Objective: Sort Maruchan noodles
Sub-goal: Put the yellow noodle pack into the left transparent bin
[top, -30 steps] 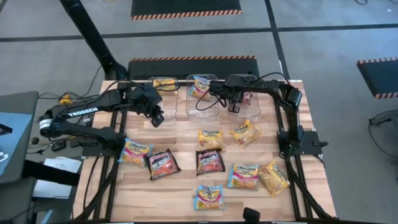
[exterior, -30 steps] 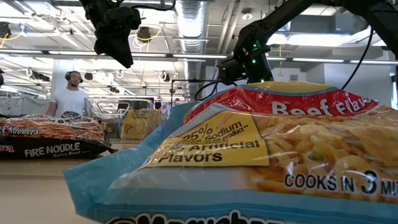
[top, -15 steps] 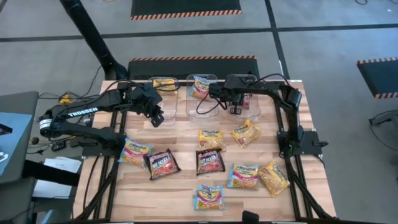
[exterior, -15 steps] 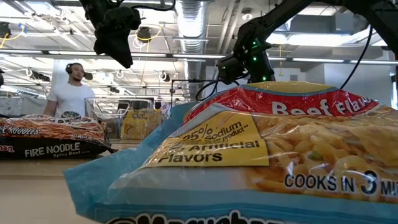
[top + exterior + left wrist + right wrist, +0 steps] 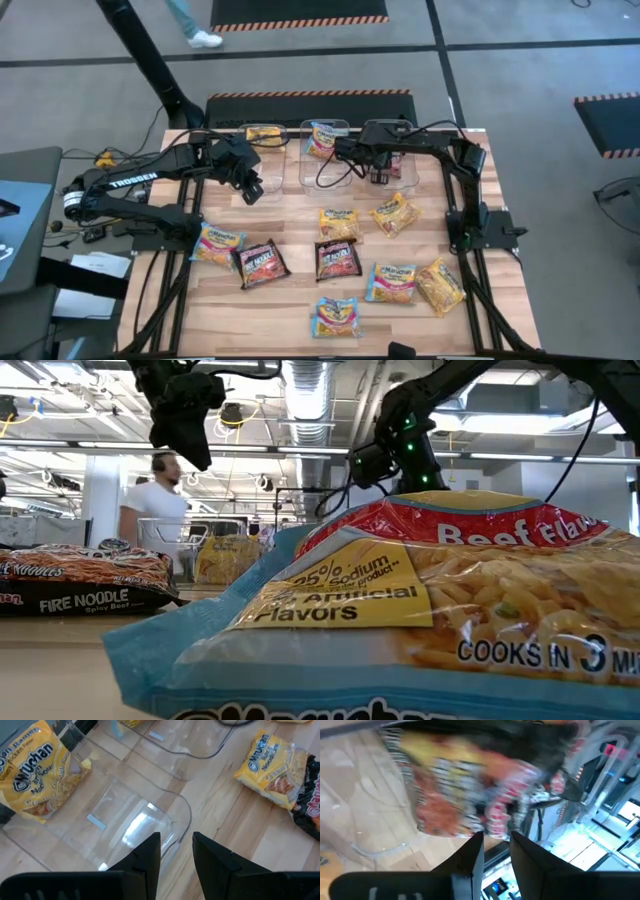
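Observation:
Three clear bins stand at the table's far edge. The left bin holds a yellow-orange packet, the middle bin a light blue one, and the right bin a black-red one. Several more packets lie flat on the wood: yellow-orange, light blue, black-red. My right gripper hovers part open over the right bin, just short of the black-red packet. My left gripper hangs part open above the left bin's near rim.
The bins' clear walls rise under both grippers. A black cable loops from the right arm over the middle bin. Bare wood lies between the bins and the packet rows. A person walks in the room behind.
My right gripper has risen a little over the right bin, while the black-red packet has stayed in the bin. The person in the background has walked toward the right of the low view.

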